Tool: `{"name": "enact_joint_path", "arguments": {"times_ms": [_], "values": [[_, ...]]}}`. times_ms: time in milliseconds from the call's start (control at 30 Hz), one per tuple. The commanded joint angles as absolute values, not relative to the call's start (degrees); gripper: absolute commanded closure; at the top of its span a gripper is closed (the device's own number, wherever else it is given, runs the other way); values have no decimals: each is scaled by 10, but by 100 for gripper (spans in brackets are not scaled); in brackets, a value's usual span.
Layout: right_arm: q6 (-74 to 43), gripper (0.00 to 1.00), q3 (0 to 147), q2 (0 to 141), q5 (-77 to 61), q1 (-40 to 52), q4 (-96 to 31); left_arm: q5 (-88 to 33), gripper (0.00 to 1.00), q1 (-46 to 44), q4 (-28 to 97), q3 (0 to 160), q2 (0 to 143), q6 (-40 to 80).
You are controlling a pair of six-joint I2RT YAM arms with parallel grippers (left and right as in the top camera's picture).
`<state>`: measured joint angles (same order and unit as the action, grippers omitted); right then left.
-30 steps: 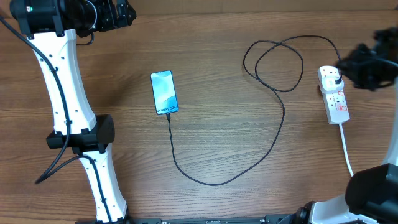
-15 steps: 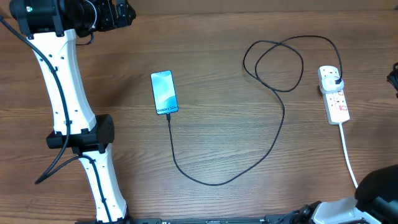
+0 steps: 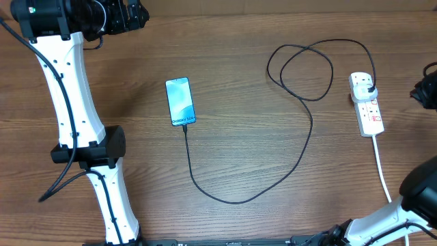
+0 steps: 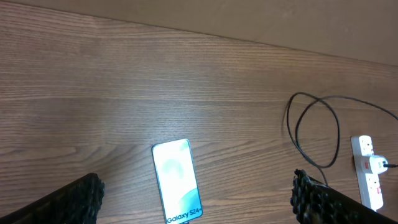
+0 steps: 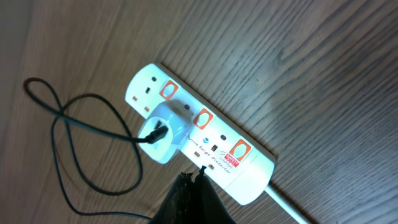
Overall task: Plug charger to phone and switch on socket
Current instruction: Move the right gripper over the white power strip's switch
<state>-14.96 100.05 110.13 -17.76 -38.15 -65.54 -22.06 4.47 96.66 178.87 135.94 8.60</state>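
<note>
The phone (image 3: pixel 180 101) lies flat mid-table, its blue-teal screen up; it also shows in the left wrist view (image 4: pixel 177 180). The black charger cable (image 3: pixel 232 201) runs from the phone's lower end, curves right, loops, and ends at an adapter (image 5: pixel 163 129) plugged into the white socket strip (image 3: pixel 369 109), which also shows in the right wrist view (image 5: pixel 239 171). My left gripper (image 4: pixel 196 196) is open and empty, high above the phone at the far left (image 3: pixel 126 15). My right gripper (image 5: pixel 191 177) is shut and empty, just off the strip's side, at the table's right edge (image 3: pixel 425 90).
The strip's thick white cord (image 3: pixel 382 171) runs toward the front right. The cable's loop (image 3: pixel 300 68) lies left of the strip. My left arm's white links (image 3: pixel 72 102) stand along the left side. The table is bare wood elsewhere.
My right arm has pulled away from over the socket strip to the table's right edge. The left arm, phone, cable and strip have not moved.
</note>
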Motion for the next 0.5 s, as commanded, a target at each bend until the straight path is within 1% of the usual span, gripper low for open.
{"name": "enact_joint_path", "arguments": {"times_ms": [0, 167, 467], "values": [[-149, 96, 1004, 1130, -179, -380, -650, -221, 0, 41, 968, 1793, 1343, 79], [-149, 96, 1004, 1162, -183, -380, -640, -220, 1, 41, 968, 1793, 1343, 79], [-147, 96, 1004, 1210, -232, -378, -613, -220, 1, 41, 968, 1793, 1343, 79]]}}
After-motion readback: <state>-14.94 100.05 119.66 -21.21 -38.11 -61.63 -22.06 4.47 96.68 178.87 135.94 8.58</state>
